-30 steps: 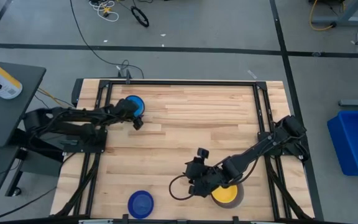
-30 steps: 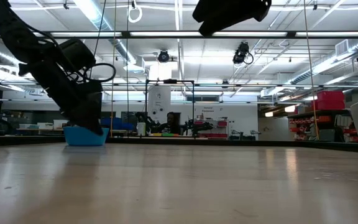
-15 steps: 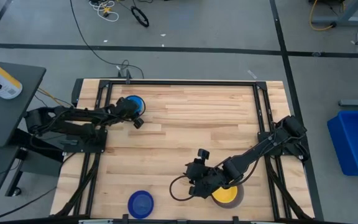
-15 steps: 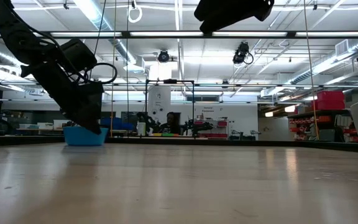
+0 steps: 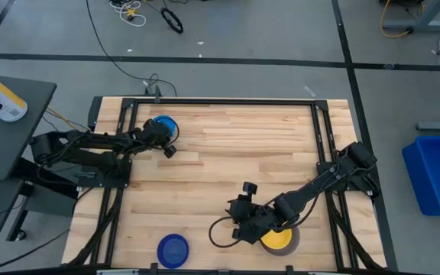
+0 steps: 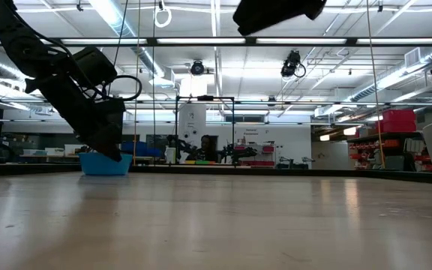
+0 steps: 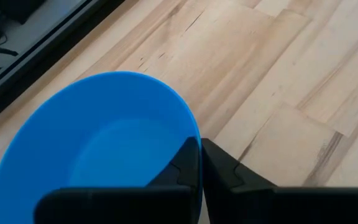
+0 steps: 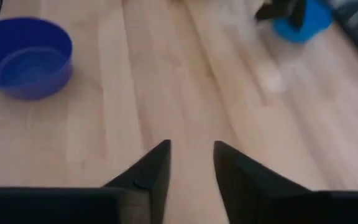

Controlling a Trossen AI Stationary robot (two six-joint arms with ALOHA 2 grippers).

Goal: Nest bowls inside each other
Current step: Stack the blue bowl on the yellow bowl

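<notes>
**Operator:** Four bowls show from above. State positions.

**Technician:** Light blue bowl [image 5: 164,127]: far left part of the table [image 5: 235,153]. Dark blue bowl [image 5: 173,249]: near edge, well apart from it. Yellow bowl [image 5: 276,237]: near right, seated inside the grey bowl [image 5: 292,243], whose rim shows around it. No red bowl is visible.

**Operator:** Gripper status?

**Technician:** Left gripper [image 7: 199,163]: fingers clenched on the light blue bowl's rim, one inside the wall, one outside. Right gripper [image 8: 191,163]: jaws parted with a narrow gap, holding nothing, hovering over bare wood just beside the yellow bowl and pointing left, between the dark blue and light blue bowls.

**Operator:** Handling characteristics?

**Technician:** Judged as thin, smooth plastic: light and stiff enough to lift by one edge, not fragile. A one-sided rim pinch will likely let the bowl hang tilted, and the glossy wall may slip. Take hold at the rim, with one finger well down inside the wall. Lower it level into the receiving bowl.
</notes>
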